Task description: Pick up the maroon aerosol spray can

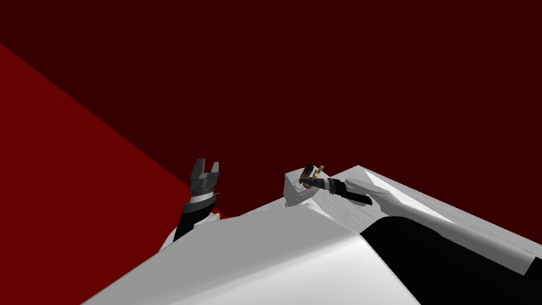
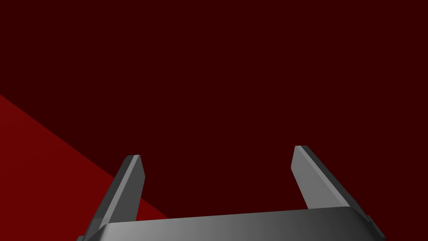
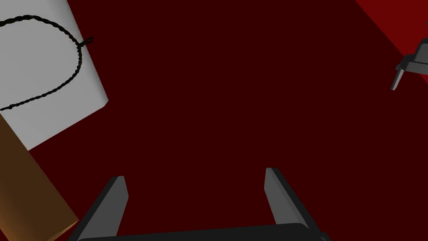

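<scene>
Right claw is wide open and holds nothing; the small dark maroon can sits on the white block, just beside this claw.

The flat dark maroon surface looks smooth and matt, like the brighter red plane beside it. The pale grey block is plain matt; the thin black cord on it is twisted, rope-like. The left gripper has smooth, satin grey fingers.
</scene>
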`<state>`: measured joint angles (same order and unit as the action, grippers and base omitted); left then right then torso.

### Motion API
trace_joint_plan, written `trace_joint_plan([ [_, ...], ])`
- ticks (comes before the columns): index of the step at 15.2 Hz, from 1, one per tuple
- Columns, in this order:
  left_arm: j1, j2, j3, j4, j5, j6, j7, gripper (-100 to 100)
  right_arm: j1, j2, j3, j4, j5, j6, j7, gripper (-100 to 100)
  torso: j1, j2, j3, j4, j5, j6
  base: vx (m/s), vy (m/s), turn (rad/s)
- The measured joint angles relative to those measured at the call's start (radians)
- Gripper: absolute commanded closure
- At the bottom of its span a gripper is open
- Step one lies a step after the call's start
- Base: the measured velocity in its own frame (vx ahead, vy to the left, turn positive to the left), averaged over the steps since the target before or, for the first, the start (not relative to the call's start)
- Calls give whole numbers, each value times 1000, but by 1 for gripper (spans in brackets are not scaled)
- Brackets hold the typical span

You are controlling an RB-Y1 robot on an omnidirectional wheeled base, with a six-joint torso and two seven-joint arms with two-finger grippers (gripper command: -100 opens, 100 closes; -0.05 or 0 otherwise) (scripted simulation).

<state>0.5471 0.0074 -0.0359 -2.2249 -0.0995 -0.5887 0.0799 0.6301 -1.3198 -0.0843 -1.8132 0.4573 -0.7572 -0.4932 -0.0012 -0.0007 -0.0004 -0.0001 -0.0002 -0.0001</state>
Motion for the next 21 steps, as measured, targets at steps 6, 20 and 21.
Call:
trace_joint_plan([
  [6, 0, 0, 0, 0, 0, 0, 0, 0, 23, -128, -17, 39, 56, -20, -46, -100, 1, 0, 0, 0, 0, 0, -1, -12, 27],
  [20, 0, 0, 0, 0, 0, 0, 0, 0, 18, -426, -4, 150, 194, -70, -158, -100, 1, 0, 0, 0, 0, 0, 0, -10, 37],
  [21, 0, 0, 0, 0, 0, 0, 0, 0, 27, -448, -9, 158, 205, -73, -166, -100, 1, 0, 0, 0, 0, 0, 1, -7, 18],
])
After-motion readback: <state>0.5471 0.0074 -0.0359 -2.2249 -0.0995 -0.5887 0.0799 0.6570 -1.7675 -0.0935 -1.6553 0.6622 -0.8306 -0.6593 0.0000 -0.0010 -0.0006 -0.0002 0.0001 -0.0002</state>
